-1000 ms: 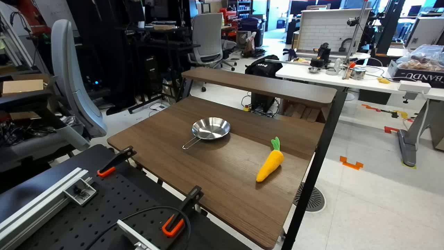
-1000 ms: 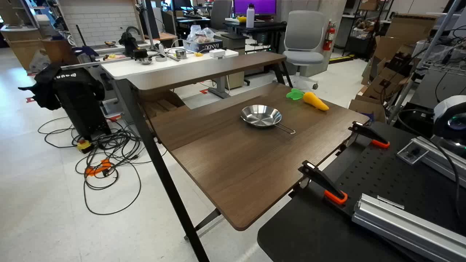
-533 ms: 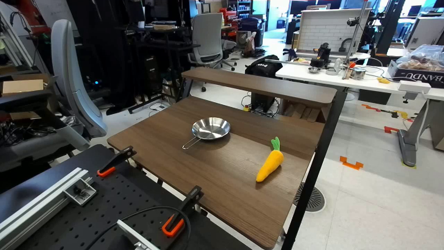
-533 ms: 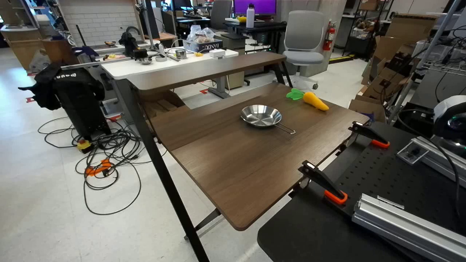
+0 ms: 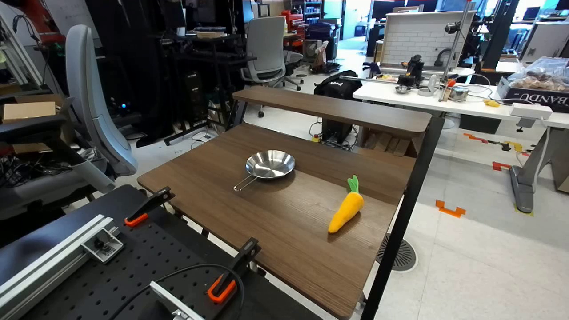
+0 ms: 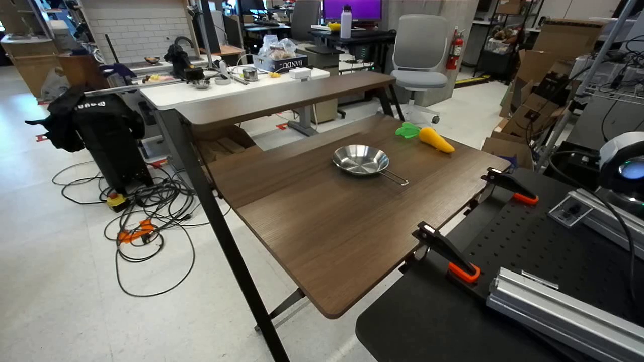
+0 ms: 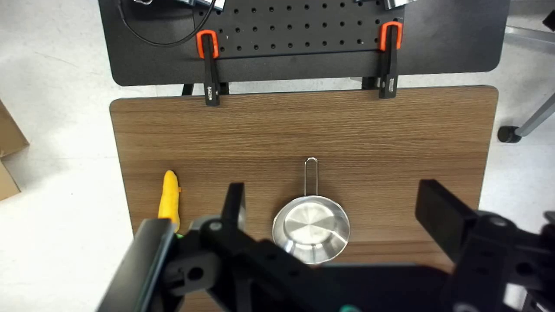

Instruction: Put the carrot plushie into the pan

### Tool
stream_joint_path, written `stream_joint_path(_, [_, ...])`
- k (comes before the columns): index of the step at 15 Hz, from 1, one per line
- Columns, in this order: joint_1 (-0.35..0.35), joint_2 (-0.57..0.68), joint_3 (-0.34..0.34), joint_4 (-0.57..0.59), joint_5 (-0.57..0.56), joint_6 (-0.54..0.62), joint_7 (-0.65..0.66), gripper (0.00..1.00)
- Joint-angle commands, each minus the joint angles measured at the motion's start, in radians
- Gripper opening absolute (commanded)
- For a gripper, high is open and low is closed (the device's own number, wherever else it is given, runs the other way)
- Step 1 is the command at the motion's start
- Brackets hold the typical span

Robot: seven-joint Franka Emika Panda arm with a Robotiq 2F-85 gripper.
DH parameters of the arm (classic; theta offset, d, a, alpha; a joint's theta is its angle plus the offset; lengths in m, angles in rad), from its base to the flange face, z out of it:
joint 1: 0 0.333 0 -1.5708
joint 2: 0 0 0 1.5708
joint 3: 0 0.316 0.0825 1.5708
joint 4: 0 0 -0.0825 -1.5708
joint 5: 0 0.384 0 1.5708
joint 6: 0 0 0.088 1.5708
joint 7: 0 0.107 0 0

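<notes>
The orange-yellow carrot plushie (image 5: 346,211) with a green leafy tip lies on the brown table in both exterior views (image 6: 435,140). In the wrist view the carrot plushie (image 7: 169,199) is at the left, with its leafy end mostly hidden behind the gripper. The round silver pan (image 5: 270,164) stands on the table apart from the carrot, also in an exterior view (image 6: 361,160). My gripper (image 7: 333,186) is open with nothing between its fingers, high above the table. The pan (image 7: 310,229) shows below, between the fingers. The gripper is out of view in both exterior views.
A raised brown shelf (image 5: 329,106) runs along the table's far edge on dark legs (image 5: 402,226). Two black-and-orange clamps (image 7: 211,69) (image 7: 389,60) stick over the near edge from the black base table (image 7: 299,65). A cable (image 5: 186,269) lies on that base.
A round light on the white robot part at the right of an exterior view has turned from dim to bright bluish white. The carrot plushie and the pan have not moved.
</notes>
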State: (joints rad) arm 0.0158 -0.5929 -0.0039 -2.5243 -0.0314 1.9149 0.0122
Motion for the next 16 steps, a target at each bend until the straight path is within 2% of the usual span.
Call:
stream_joint_path(1, [-0.005,0.000,0.005,0.002,0.003,-0.002,-0.002,1.00])
stream_joint_path(8, [-0.005,0.000,0.005,0.002,0.003,-0.002,-0.002,1.00])
stream_joint_path(16, [-0.028,0.118,-0.027,-0.003,-0.011,0.036,-0.028,1.00])
